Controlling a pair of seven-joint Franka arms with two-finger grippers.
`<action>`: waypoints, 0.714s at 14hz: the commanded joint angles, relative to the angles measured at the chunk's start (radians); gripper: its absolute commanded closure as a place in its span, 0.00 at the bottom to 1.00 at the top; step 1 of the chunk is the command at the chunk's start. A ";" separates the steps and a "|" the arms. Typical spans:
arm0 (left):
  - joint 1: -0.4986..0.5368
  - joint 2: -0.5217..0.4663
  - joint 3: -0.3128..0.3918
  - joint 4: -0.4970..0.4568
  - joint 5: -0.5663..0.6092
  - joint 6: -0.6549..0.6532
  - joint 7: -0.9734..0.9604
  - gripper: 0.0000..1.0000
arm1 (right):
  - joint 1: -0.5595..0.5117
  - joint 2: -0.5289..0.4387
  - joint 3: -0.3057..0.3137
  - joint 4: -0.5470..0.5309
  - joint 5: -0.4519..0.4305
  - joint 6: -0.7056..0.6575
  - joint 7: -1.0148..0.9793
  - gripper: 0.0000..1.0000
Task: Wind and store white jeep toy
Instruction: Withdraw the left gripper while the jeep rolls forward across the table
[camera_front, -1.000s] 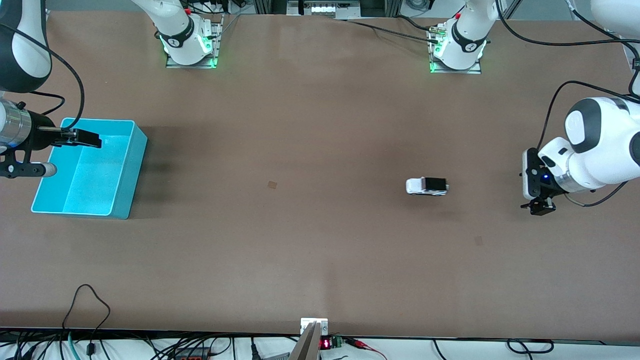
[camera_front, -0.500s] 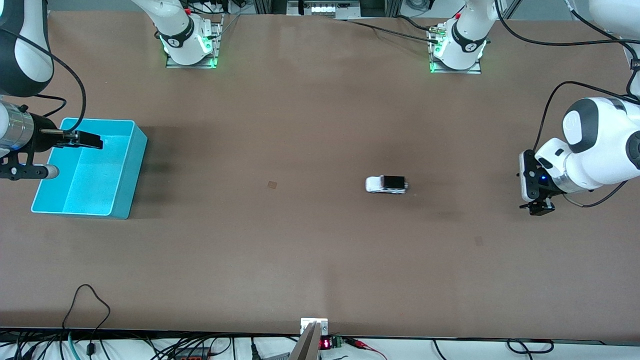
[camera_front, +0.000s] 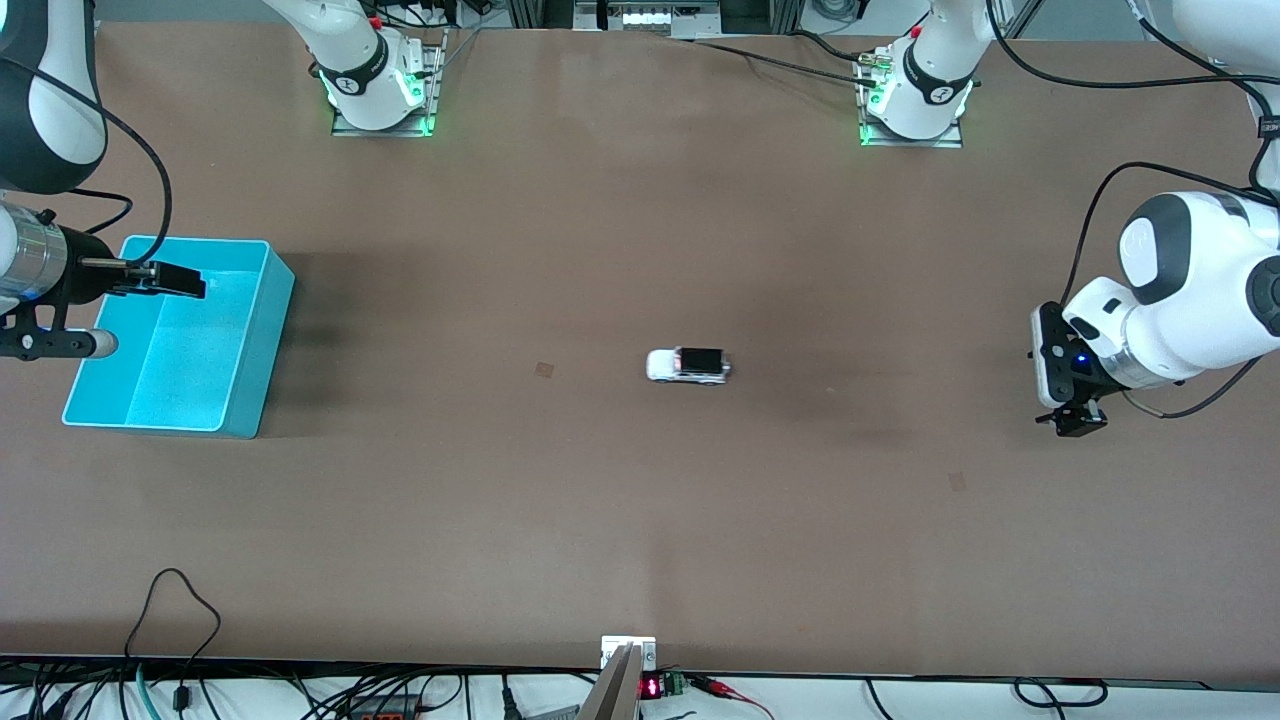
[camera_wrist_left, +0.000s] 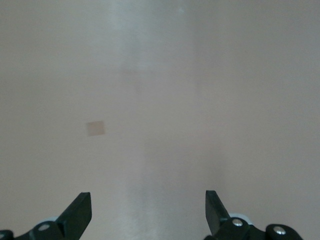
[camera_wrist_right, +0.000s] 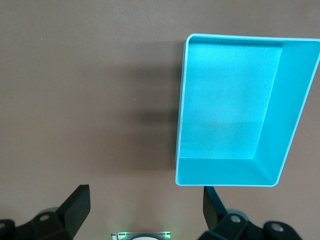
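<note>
The white jeep toy (camera_front: 688, 365) stands on its wheels near the middle of the brown table (camera_front: 640, 520), with its black roof up. Nothing touches it — you can see bare table all around it. Its length runs along the table, from one arm's end toward the other.

A small pale square mark (camera_front: 544, 369) lies on the table beside the jeep, toward the right arm's end, at about the same distance from the front camera. A second faint mark (camera_front: 957, 481) lies toward the left arm's end, nearer to the front camera than the jeep.

The cyan bin (camera_front: 255, 340) sits at the right arm's end of the table, well apart from the jeep. In the right wrist view you look straight down into the bin (camera_wrist_right: 295, 100), and nothing lies in it.

The right gripper (camera_front: 178, 280) hangs over the bin, above the part of it that is farther from the front camera. Its two black fingers (camera_wrist_right: 75, 205) stand wide apart and hold nothing.

The left gripper (camera_front: 1078, 420) hangs over the bare table at the left arm's end, well apart from the jeep. In the left wrist view its fingers (camera_wrist_left: 77, 214) are also spread wide — between them you see only the table and the faint square mark (camera_wrist_left: 95, 128).
</note>
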 joint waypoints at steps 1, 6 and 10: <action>-0.026 -0.018 0.002 0.015 0.000 -0.015 -0.124 0.00 | -0.004 0.001 0.001 0.010 0.012 -0.008 -0.009 0.00; -0.072 -0.038 0.004 0.015 0.001 -0.018 -0.421 0.00 | -0.004 0.001 0.001 0.007 0.027 -0.008 -0.009 0.00; -0.073 -0.064 0.018 0.015 0.001 -0.022 -0.728 0.00 | 0.002 -0.001 0.001 -0.013 0.054 -0.008 -0.015 0.00</action>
